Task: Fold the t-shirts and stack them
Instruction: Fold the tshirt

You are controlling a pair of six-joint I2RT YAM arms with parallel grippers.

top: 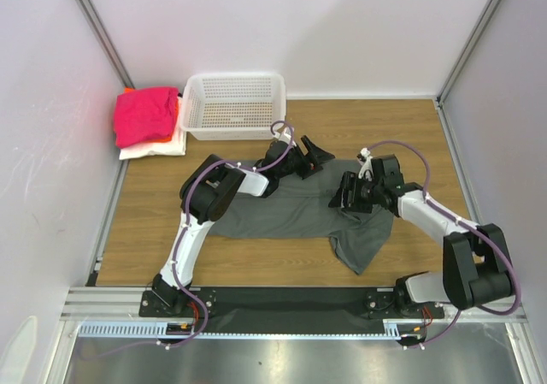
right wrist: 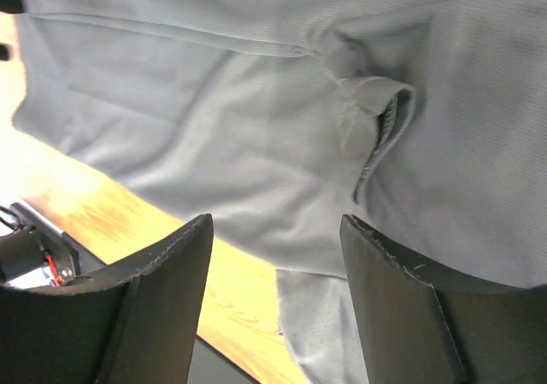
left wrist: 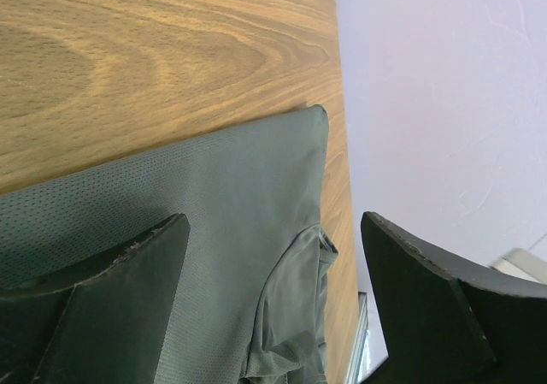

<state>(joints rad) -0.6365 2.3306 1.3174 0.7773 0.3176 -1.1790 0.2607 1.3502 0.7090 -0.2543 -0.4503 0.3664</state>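
Observation:
A dark grey t-shirt (top: 286, 213) lies spread on the wooden table, one part trailing toward the near right (top: 363, 245). My left gripper (top: 318, 159) hangs open over the shirt's far edge. In the left wrist view its fingers (left wrist: 128, 298) straddle a corner of the grey cloth (left wrist: 239, 187) without touching it. My right gripper (top: 338, 198) is open above the shirt's right part. The right wrist view shows grey cloth (right wrist: 256, 119) with a folded seam below the gripper (right wrist: 275, 230), nothing between the jaws. Folded magenta (top: 145, 115), orange and white (top: 154, 149) t-shirts are stacked at the far left.
A white mesh basket (top: 235, 106) stands at the back beside the stack. White walls enclose the table on three sides. The black base rail (top: 282, 303) runs along the near edge. Bare wood (top: 145, 230) lies left of the grey shirt.

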